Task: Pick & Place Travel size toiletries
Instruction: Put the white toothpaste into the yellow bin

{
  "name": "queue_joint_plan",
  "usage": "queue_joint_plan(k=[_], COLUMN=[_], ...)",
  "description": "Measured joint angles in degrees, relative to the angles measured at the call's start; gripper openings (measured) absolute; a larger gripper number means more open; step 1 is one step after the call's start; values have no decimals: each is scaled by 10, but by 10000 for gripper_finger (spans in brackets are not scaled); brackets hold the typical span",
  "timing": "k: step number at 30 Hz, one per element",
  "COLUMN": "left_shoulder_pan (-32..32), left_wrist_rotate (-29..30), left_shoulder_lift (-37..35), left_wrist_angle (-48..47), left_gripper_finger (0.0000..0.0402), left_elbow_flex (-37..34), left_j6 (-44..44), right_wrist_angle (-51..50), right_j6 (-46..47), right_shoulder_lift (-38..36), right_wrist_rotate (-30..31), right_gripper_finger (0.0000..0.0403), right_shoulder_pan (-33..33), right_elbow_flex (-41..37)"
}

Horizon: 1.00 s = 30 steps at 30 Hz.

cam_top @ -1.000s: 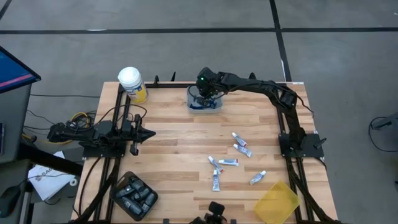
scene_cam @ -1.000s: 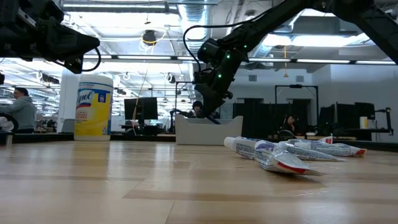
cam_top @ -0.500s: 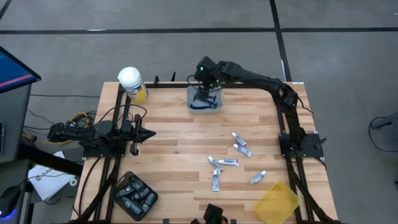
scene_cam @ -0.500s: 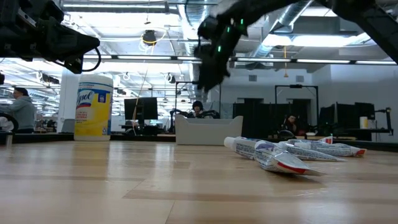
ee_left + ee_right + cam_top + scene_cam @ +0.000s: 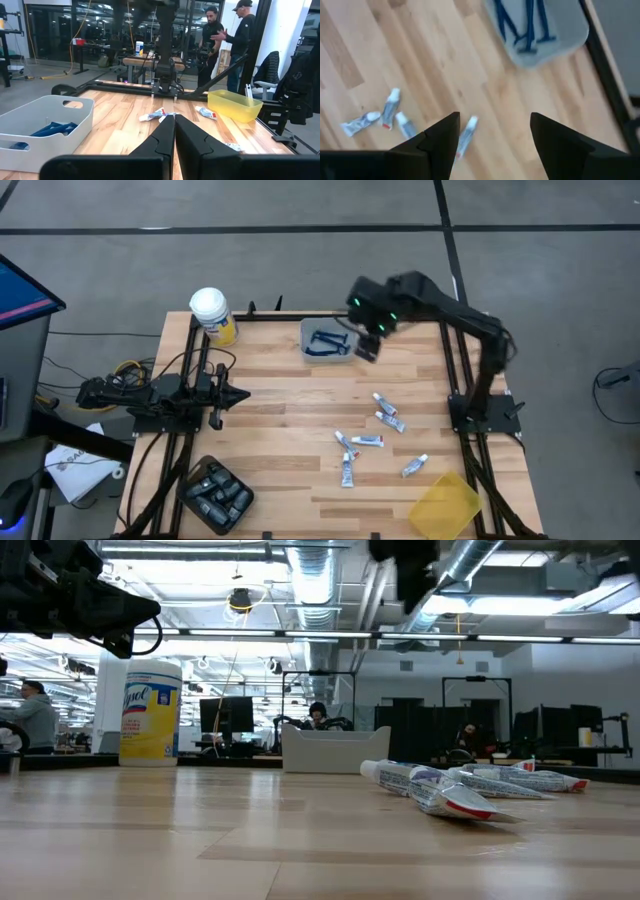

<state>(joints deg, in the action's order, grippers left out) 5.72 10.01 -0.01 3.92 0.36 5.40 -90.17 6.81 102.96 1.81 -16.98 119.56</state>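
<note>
My right gripper [image 5: 366, 348] [image 5: 492, 135] hangs open high above the table, just right of the grey bin [image 5: 328, 340] [image 5: 540, 35], with nothing between its fingers. Blue razors [image 5: 327, 342] [image 5: 527, 22] lie in that bin. Several white tubes [image 5: 385, 420] [image 5: 392, 107] [image 5: 440, 788] lie flat on the wood toward the near right. Dark oval pieces fill a black tray [image 5: 215, 493] at the near left. My left gripper [image 5: 240, 393] [image 5: 175, 122] waits shut at the table's left side, high over the wood.
A yellow jar with a white lid [image 5: 213, 315] [image 5: 150, 712] stands at the far left corner. A yellow bin [image 5: 445, 505] [image 5: 235, 102] sits at the near right corner. Bare wood lies between the left gripper and the tubes. People stand in the room beyond the table.
My right gripper has risen out of the grey bin and swung toward the table's right edge, so it now hangs high beside the bin. The blue razors stay in the bin. The left arm has kept still.
</note>
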Motion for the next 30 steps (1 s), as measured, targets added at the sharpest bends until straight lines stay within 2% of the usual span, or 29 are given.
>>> queue_joint_plan(k=[7, 11, 14, 16, 21, 30], left_shoulder_pan=[0, 0, 0, 0, 0, 0], left_wrist_rotate=[0, 0, 0, 0, 0, 0], left_shoulder_lift=[0, 0, 0, 0, 0, 0], left_wrist_angle=[0, 0, 0, 0, 0, 0], left_gripper_finger=[8, 8, 8, 8, 8, 8], left_elbow_flex=[0, 0, 0, 0, 0, 0], left_j6=[0, 0, 0, 0, 0, 0], right_wrist_angle=[19, 44, 68, 97, 187, 288], right_j6=[213, 348, 397, 395, 296, 253], right_shoulder_lift=[-166, -241, -279, -294, -291, -228], right_wrist_rotate=[72, 51, 9, -4, -7, -65], right_gripper_finger=[219, 220, 224, 225, 224, 216], right_shoulder_pan=[131, 201, 263, 311, 410, 487], right_elbow_flex=[-259, -407, -494, -539, -593, -674])
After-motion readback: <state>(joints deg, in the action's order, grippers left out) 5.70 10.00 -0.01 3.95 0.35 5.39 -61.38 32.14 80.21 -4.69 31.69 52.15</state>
